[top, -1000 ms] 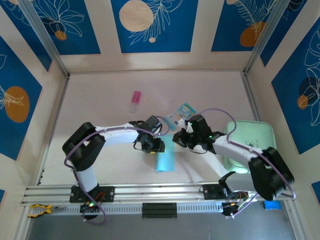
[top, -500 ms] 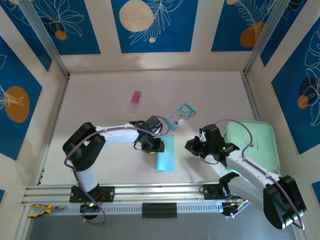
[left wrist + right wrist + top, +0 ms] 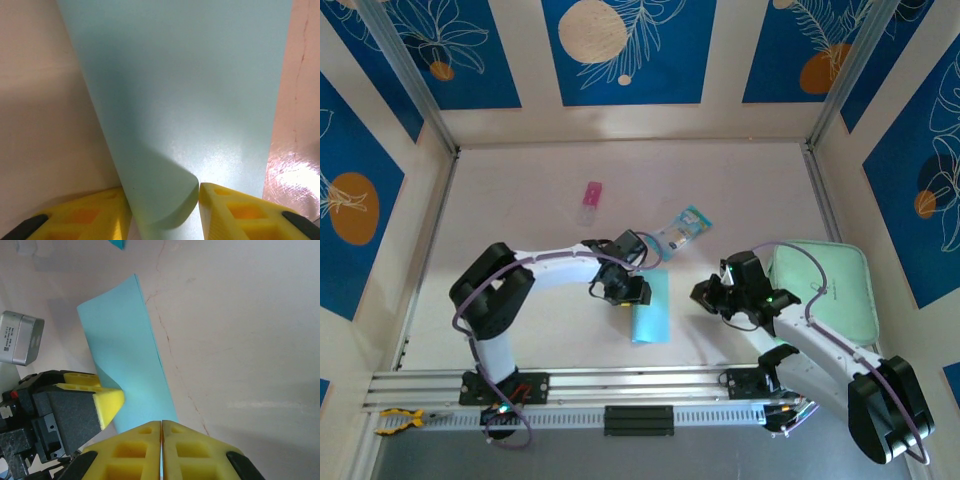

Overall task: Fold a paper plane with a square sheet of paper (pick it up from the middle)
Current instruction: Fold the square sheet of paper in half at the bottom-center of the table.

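The square sheet of paper (image 3: 652, 312) is light blue and lies on the table as a narrow strip, doubled over lengthwise; it has no paper plane's point. Its rounded fold (image 3: 165, 200) curls up between the yellow fingers of my left gripper (image 3: 161, 192), which is shut on it at the strip's left edge (image 3: 625, 290). From the right wrist, the strip (image 3: 125, 350) runs away from me with a left finger (image 3: 110, 400) against its curled side. My right gripper (image 3: 162, 422) is shut, pads pressed together, a short way right of the strip (image 3: 705, 293).
A pale mint-green pad (image 3: 825, 290) lies at the right under the right arm. A teal-and-clear packet (image 3: 682, 230) sits just beyond the strip, and a small pink item (image 3: 591, 200) lies farther back left. Enclosure walls ring the table; a rail (image 3: 620, 385) runs along the near edge.
My right gripper pulled back to the right, away from the strip and the left gripper, then stayed nearly still. The left gripper and the paper barely moved.
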